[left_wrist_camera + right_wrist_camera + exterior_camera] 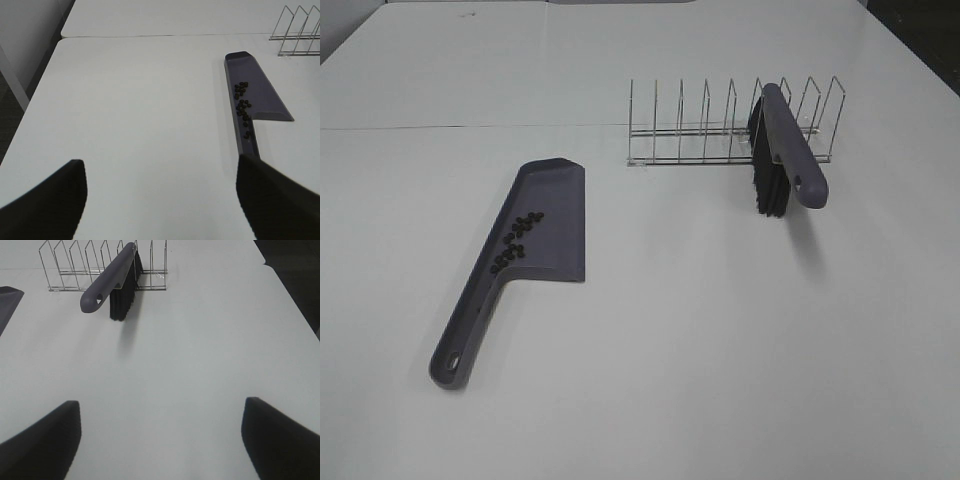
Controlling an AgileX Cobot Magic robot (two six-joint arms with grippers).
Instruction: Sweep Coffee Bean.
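Both grippers spread wide, holding nothing: left gripper [160,200], right gripper [160,440]. Coffee beans [517,240] already sit in the dustpan [555,200], ahead-right of the left gripper. Risk: lifting by the handle tilted could roll beans off the open lip.

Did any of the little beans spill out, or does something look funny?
No spill shows: the coffee beans all lie inside the dustpan, along its raised edge. The only odd thing is the brush, propped tilted in the wire rack.
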